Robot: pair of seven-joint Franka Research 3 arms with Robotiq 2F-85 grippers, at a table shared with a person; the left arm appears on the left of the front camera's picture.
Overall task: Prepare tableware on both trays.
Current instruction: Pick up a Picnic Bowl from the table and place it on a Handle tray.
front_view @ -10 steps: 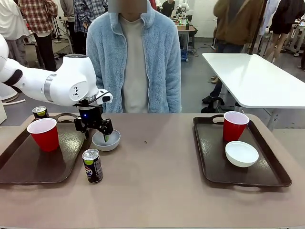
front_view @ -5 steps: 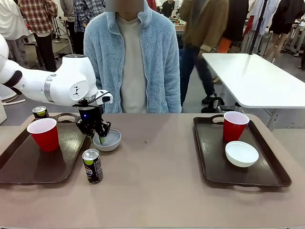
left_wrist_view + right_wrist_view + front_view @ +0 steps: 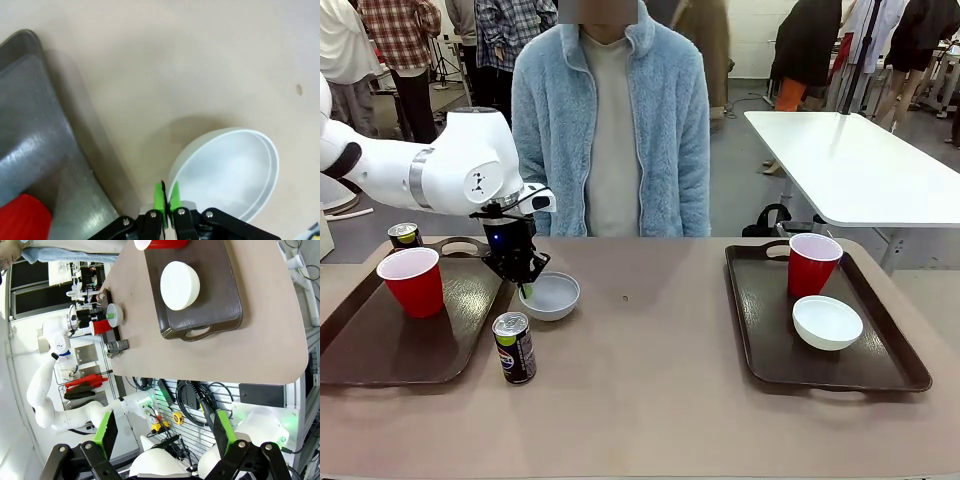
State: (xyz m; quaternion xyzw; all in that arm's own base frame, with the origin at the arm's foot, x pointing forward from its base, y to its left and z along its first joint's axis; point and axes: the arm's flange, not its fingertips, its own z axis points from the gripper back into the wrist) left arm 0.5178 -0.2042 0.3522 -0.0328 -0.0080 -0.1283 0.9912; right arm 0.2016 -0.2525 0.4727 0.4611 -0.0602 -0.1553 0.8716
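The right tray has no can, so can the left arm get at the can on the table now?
Probably not yet: the left claw is shut on the rim of the bowl. The can stands close by with nothing between, so once it lets go, likely yes.

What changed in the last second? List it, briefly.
The left claw closed on the white bowl's left rim; the bowl slid slightly rightward. Unmoved: left tray, right tray, left cup, right cup, near can, far can, right bowl.
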